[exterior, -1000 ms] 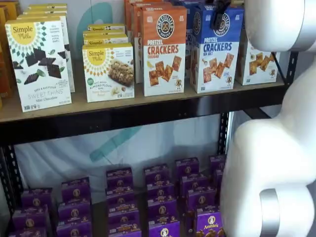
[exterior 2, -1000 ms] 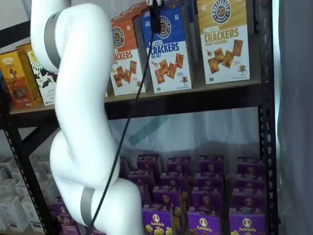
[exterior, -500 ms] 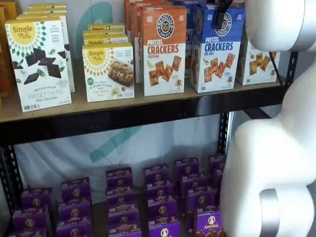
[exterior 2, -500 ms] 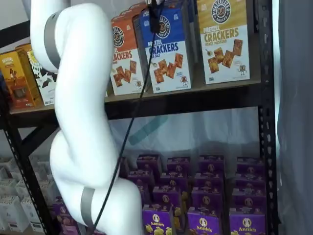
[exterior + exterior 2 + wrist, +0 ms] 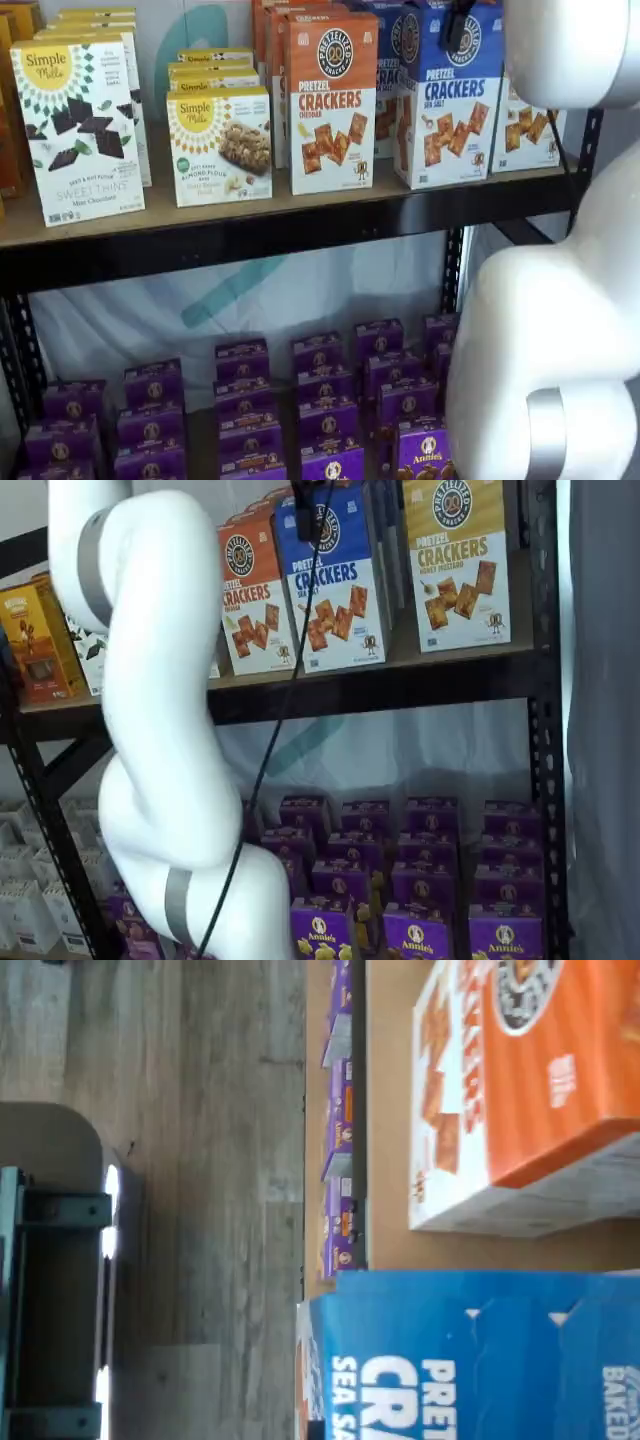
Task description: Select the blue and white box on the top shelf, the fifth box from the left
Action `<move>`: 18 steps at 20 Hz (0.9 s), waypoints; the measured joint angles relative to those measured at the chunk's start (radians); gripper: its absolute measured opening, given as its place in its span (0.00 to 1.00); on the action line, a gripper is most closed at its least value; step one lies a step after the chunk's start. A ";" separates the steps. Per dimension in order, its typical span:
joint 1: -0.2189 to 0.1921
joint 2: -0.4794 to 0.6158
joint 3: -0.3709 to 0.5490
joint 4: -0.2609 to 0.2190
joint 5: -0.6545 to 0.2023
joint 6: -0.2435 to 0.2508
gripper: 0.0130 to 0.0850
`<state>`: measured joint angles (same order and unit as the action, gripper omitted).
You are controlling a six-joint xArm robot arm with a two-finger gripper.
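Both shelf views show the blue and white box (image 5: 447, 95) upright on the top shelf (image 5: 290, 222), its front face tilted a little off square, just beside the orange cheddar cracker box (image 5: 332, 100). The gripper (image 5: 461, 28) shows only as black fingers hanging at the box's upper edge over the round logo, with a cable (image 5: 275, 730) trailing down beside them. No gap between the fingers can be made out, and whether they clamp the box cannot be told.

Left of the orange box on the same shelf stand the almond flour bar box (image 5: 220, 145) and the sweet thins box (image 5: 80, 130); the yellow-topped cracker box (image 5: 458, 560) stands on the blue box's other side. Below the top shelf, rows of purple boxes (image 5: 300, 400) fill the lower level.

Wrist view shows the blue box (image 5: 470, 1355) close up, with the orange box (image 5: 520, 1090) beside it on the tan board.

Compared with half a second ago, the blue box has shifted forward and turned slightly, and the white arm (image 5: 160, 710) has moved the same way.
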<state>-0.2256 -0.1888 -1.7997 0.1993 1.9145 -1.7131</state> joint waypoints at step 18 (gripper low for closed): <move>-0.033 -0.281 0.303 -0.043 0.030 -0.051 0.61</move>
<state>-0.2584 -0.4698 -1.4967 0.1566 1.9447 -1.7639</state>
